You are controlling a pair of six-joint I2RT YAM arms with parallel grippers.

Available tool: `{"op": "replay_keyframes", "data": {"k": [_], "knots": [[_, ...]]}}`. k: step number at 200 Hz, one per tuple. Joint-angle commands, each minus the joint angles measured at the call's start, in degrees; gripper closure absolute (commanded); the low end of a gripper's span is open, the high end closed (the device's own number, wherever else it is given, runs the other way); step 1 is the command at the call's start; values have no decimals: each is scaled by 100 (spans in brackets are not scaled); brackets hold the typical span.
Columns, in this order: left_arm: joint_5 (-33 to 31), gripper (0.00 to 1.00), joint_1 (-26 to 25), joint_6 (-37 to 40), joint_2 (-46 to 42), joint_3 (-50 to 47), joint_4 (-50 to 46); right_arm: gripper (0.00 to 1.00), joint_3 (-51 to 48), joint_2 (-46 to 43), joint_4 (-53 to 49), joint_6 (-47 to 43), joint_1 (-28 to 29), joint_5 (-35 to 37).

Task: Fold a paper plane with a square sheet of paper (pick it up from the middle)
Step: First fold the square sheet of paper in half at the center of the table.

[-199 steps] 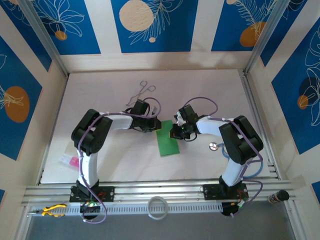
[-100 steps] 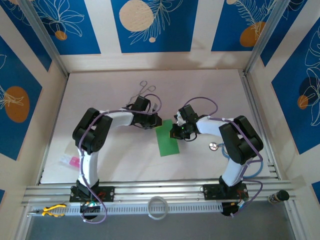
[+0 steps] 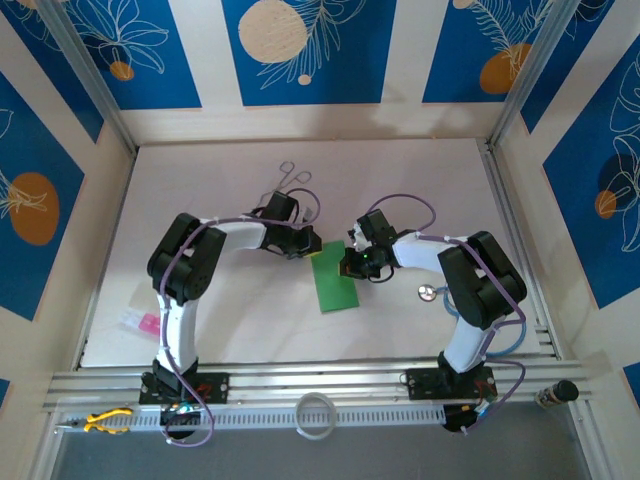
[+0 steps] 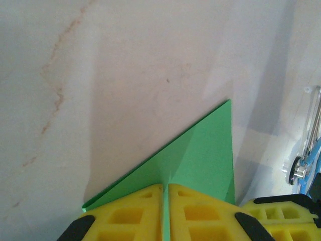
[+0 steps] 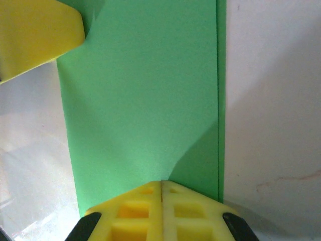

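Note:
The square sheet of paper (image 3: pixel 333 281) is bright green and lies folded into an oblong strip on the white table between the two arms. My left gripper (image 4: pixel 165 186) is slightly open at the strip's far corner, and a thin green edge shows between its yellow fingers (image 4: pixel 125 213). That corner lies flat on the table. From the other side my right gripper (image 5: pixel 161 182) is shut, its tips pressed down on the flat sheet (image 5: pixel 145 100). In the top view the left gripper (image 3: pixel 305 248) and the right gripper (image 3: pixel 352 263) flank the strip's far end. The paper plane is out of view.
Metal forceps (image 3: pixel 290 180) lie beyond the left arm. A small pink item (image 3: pixel 146 322) sits near the table's left front edge, and a round metal piece (image 3: pixel 427 292) lies beside the right arm. Yellow pliers (image 3: pixel 105 420) and a white ring (image 3: pixel 315 415) rest on the front rail.
The left arm's wrist has crept slightly toward the far side with the paper's corner at its fingertips. The right arm and the rest of the sheet have stayed put.

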Motion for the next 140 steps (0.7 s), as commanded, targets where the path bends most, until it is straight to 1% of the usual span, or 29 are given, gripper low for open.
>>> {"op": "replay_keyframes", "data": {"k": [1,32,76,140], "knots": [[-589,86,282,-38,238,127,-466,100,-165,230,-686,-117,-1,407],[-733,86,319,-49,281,274,-623,100,-191,212,-673,-121,-2,416],[-723,84,370,-20,289,314,-541,100,-223,212,-665,-119,-6,412],[-1047,85,423,-55,211,372,-726,100,-234,205,-655,-120,-28,415]]}}
